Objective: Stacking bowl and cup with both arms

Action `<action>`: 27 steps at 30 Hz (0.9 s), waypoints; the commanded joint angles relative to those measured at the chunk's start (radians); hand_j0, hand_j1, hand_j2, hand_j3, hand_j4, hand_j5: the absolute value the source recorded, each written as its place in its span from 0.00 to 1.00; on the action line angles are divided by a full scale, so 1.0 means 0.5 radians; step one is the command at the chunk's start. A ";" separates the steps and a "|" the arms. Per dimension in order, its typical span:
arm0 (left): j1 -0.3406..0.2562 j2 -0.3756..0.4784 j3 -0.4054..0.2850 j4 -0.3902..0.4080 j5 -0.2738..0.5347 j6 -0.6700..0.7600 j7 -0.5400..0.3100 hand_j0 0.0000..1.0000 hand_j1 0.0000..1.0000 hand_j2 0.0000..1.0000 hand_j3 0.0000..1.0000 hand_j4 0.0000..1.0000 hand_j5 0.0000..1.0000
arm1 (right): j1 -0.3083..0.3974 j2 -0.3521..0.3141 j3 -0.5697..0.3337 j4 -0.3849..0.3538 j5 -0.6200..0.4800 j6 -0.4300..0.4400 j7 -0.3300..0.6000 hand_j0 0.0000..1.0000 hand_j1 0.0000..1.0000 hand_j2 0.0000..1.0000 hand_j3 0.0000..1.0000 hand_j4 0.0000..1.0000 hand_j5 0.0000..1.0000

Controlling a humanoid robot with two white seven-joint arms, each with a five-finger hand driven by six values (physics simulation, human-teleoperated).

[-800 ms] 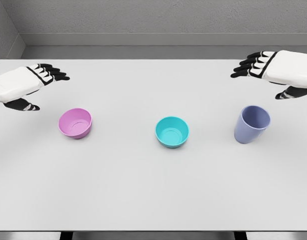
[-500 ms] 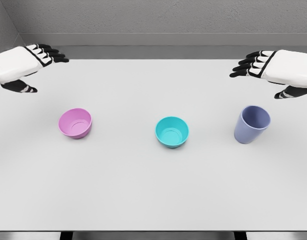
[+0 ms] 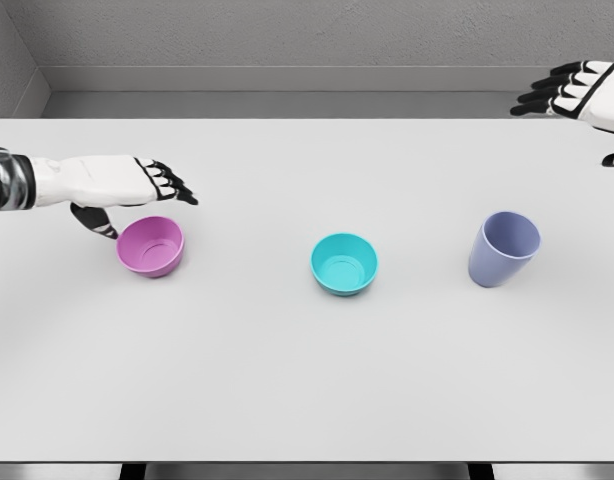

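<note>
A pink bowl (image 3: 151,246) sits on the white table (image 3: 287,380) at the left. A teal bowl (image 3: 344,264) stands in the middle, and a lavender cup (image 3: 503,249) stands upright at the right. My left hand (image 3: 137,200) reaches in low from the left edge, just above and behind the pink bowl, fingers extended and thumb hanging beside the bowl's far rim, holding nothing. My right hand (image 3: 577,95) hovers at the upper right corner, far behind the cup, fingers spread and partly cut off by the frame edge.
A grey wall (image 3: 307,40) runs behind the table's far edge. The table's front edge lies near the bottom of the view.
My left hand dropped and swung right, from the far left corner to just over the pink bowl. My right hand rose and pulled back toward the upper right corner. Bowls and cup stayed put.
</note>
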 commanded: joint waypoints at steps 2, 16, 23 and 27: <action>0.000 0.014 -0.007 0.054 0.012 0.005 -0.008 1.00 1.00 1.00 1.00 1.00 1.00 | 0.003 -0.030 -0.009 0.005 0.008 0.006 -0.001 1.00 1.00 1.00 1.00 1.00 1.00; 0.015 0.008 -0.115 0.072 0.003 0.005 -0.008 1.00 1.00 1.00 1.00 1.00 1.00 | 0.058 -0.064 0.214 -0.050 0.060 0.006 -0.001 1.00 1.00 1.00 1.00 1.00 1.00; 0.015 0.011 -0.118 0.075 0.006 0.005 -0.008 1.00 1.00 1.00 1.00 1.00 1.00 | 0.058 -0.064 0.267 -0.090 0.076 0.006 -0.001 1.00 1.00 1.00 1.00 1.00 1.00; 0.015 0.008 -0.121 0.084 0.006 0.005 -0.008 1.00 1.00 1.00 1.00 1.00 1.00 | 0.058 -0.064 0.285 -0.103 0.076 0.006 -0.001 1.00 1.00 1.00 1.00 1.00 1.00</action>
